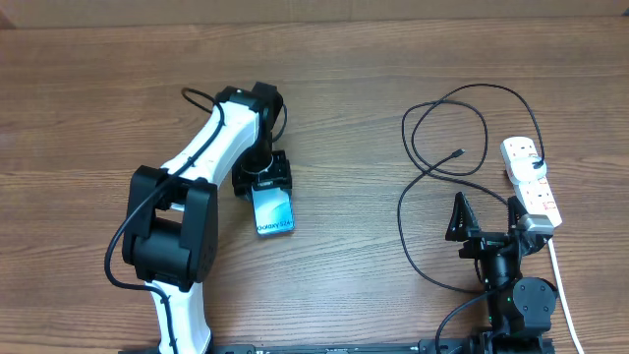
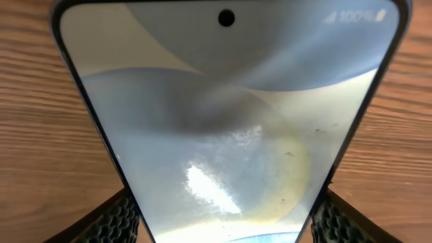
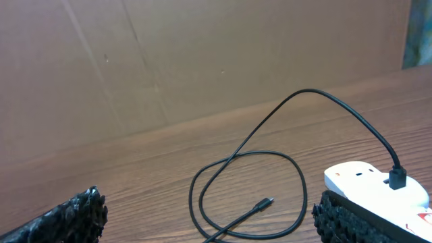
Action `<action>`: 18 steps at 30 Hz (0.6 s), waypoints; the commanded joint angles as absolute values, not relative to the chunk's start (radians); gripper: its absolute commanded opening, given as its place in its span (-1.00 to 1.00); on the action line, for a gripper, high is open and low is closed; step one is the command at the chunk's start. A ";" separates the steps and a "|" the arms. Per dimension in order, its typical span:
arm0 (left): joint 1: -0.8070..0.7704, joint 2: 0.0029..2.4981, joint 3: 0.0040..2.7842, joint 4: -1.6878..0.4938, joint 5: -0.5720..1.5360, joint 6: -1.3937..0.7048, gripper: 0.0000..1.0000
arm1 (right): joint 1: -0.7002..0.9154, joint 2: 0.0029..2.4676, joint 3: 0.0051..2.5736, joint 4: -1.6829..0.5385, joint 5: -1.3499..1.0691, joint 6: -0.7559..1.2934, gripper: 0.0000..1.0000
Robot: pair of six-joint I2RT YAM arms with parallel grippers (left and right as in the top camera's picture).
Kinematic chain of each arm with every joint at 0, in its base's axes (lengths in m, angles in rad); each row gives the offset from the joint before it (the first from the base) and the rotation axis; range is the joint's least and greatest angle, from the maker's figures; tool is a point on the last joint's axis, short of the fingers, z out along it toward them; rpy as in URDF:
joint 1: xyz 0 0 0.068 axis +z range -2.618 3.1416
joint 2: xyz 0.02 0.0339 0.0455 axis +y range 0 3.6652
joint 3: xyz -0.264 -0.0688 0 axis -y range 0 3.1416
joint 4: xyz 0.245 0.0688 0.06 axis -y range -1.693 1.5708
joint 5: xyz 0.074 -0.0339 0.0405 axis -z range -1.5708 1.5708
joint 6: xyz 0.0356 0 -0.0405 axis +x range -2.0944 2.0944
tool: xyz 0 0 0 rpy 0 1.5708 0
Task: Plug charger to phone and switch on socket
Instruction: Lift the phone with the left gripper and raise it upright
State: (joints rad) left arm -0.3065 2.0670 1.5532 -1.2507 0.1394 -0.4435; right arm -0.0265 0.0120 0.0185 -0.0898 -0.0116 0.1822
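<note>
**Operator:** How far along am I?

**Spotter:** Early. Your left gripper (image 1: 263, 183) has the phone (image 1: 274, 212) clamped by its long edges. In the wrist view a ribbed pad (image 2: 121, 219) presses on each side and the lit screen fills the frame. I cannot tell whether the phone is lifted or resting on the table (image 1: 98, 79).

**Operator:** And the right side?

**Spotter:** Your right gripper (image 1: 486, 208) stands spread as wide as it goes, with nothing between the fingers. It sits near the socket (image 1: 531, 177), over the lower part of the charger (image 1: 402, 221) loop.

**Operator:** Is the cable in the phone?

**Spotter:** No. The connector tip (image 3: 266, 202) lies loose on the wood inside the loop, well apart from the phone. The charger's other end looks already seated in the socket, going by the black plug (image 3: 396, 177) in the right wrist view.

**Operator:** So what is left?

**Spotter:** As I judge it, nearly all of it. You have yet to pick up the tip, bring tip and phone together, push it into the port, then press the switch. Whether that switch is on now, I cannot make out.
</note>
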 commanded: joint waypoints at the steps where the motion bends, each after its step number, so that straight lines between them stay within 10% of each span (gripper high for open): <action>1: -0.313 2.073 1.640 -1.288 0.159 -0.453 0.15 | -0.031 0.003 0.008 -0.084 -0.012 0.174 1.00; 18: -0.276 2.073 1.885 -1.493 0.190 -0.449 0.12 | -0.031 0.003 0.008 -0.084 -0.012 0.174 0.99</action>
State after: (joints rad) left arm -0.2955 2.0705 1.8324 -1.4780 0.1513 -0.4431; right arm -0.0265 0.0120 0.0185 -0.0898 -0.0116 0.1822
